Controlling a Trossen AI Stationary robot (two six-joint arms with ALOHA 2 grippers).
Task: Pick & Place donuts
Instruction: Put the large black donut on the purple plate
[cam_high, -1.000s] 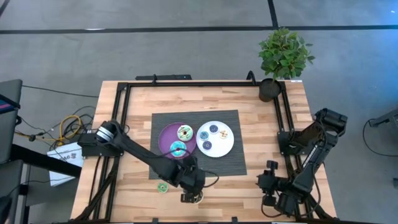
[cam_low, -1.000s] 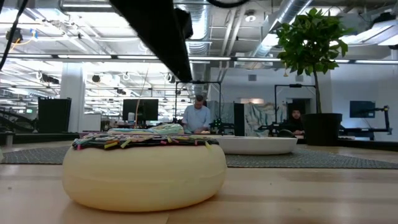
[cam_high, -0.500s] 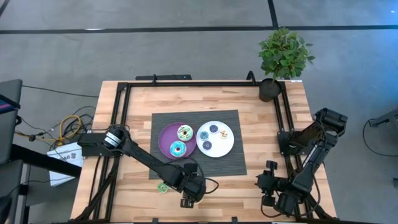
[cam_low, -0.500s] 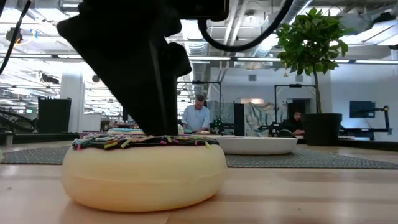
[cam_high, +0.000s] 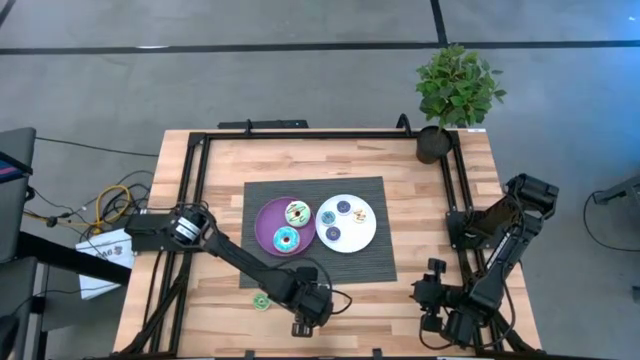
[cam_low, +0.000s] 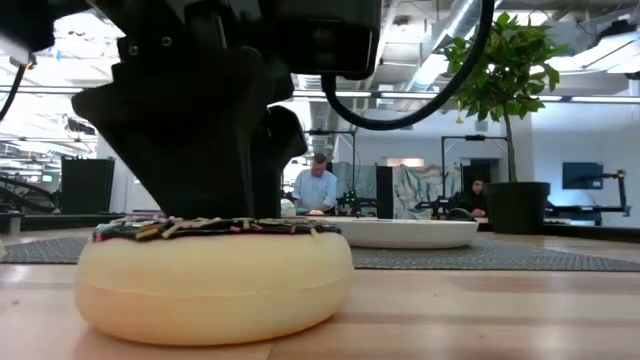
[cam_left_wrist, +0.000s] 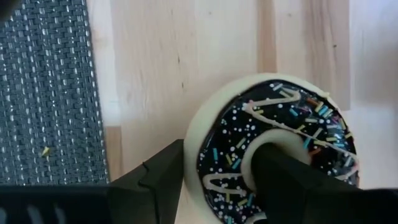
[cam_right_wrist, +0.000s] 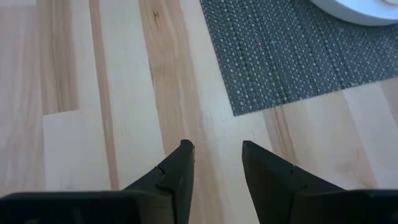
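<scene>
Cream donut (cam_left_wrist: 273, 149) with dark icing and sprinkles is sitting near the table's front edge, left gripper (cam_left_wrist: 227, 180) straddling its ring; right gripper (cam_right_wrist: 217, 165) is waiting, fingers apart.

I see 1 cream donut (cam_left_wrist: 273, 149) between the black left gripper (cam_left_wrist: 217, 180) jaws: dark brown icing, white drizzle, multicoloured sprinkles. Ahead of the jaws, pale wood table (cam_left_wrist: 180, 56), grey woven mat (cam_left_wrist: 46, 93).
</scene>
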